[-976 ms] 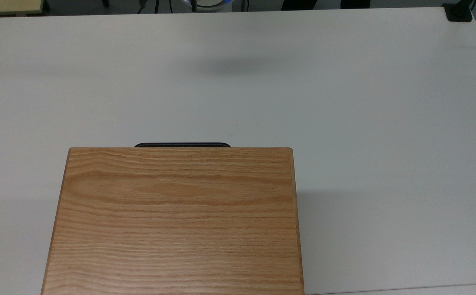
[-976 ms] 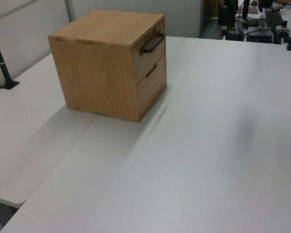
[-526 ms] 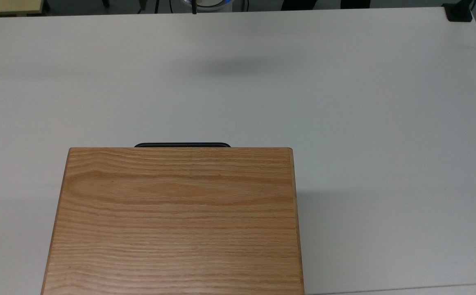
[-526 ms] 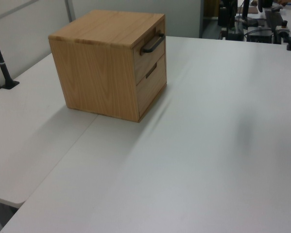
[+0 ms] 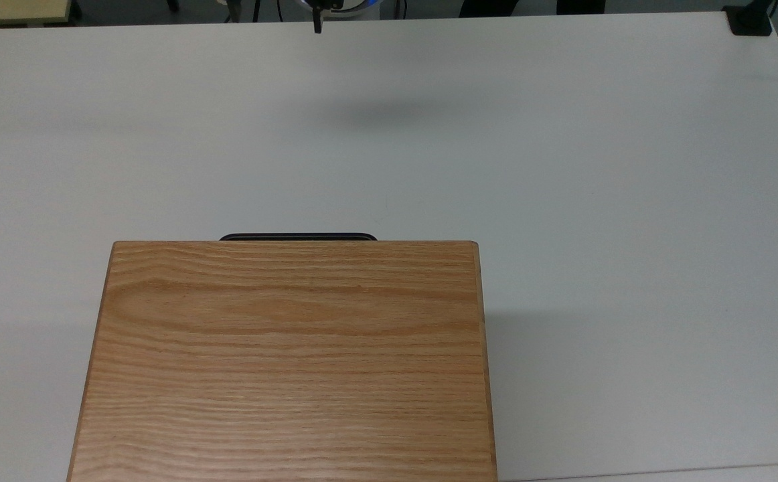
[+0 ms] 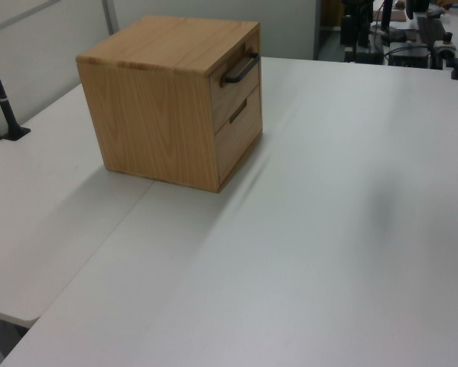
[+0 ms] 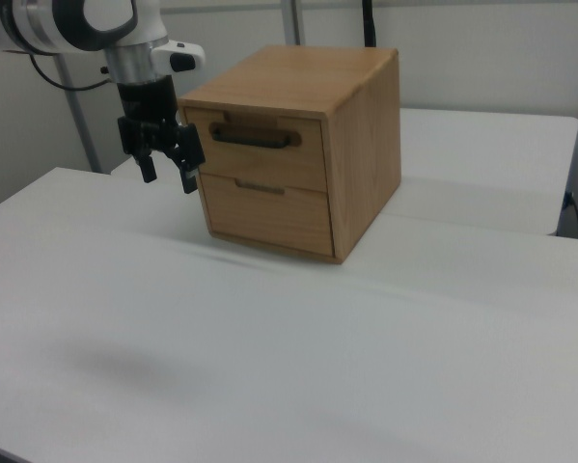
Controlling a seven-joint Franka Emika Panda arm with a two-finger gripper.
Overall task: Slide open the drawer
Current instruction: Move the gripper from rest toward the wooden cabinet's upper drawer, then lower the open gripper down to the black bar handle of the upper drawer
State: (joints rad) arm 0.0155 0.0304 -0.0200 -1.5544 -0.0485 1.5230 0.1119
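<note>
White bench point(image 7: 269, 367): broad bare surface nearest the camera in the right view, with a soft shadow patch point(image 7: 124, 371) near the right view's lower left; seam between two bench sections running beside the cabinet in the left view.

Oak-grain cabinet point(image 7: 361, 145): standing on the bench, upright, two drawer fronts stacked on one face. In the top view, broad top panel point(image 5: 288, 361) at the lower middle, black handle edge point(image 5: 298, 236) peeping past its far edge.

Drawer point(image 7: 255, 145): upper of the two fronts, flush with the cabinet face, shut. Long black bar handle point(image 7: 255, 137) mounted horizontally across the front; seen in the left view at point(image 6: 239, 69). Lower front point(image 7: 264, 214) with a smaller, shallower pull, also flush.

Tool point(image 7: 165, 172): black, two fingers pointing down and spread apart, gripping nothing, hanging above the bench just to the right view's left of the cabinet, at about drawer height, apart from the handle. White arm link point(image 7: 86, 24) above it, at the right view's upper left.
</note>
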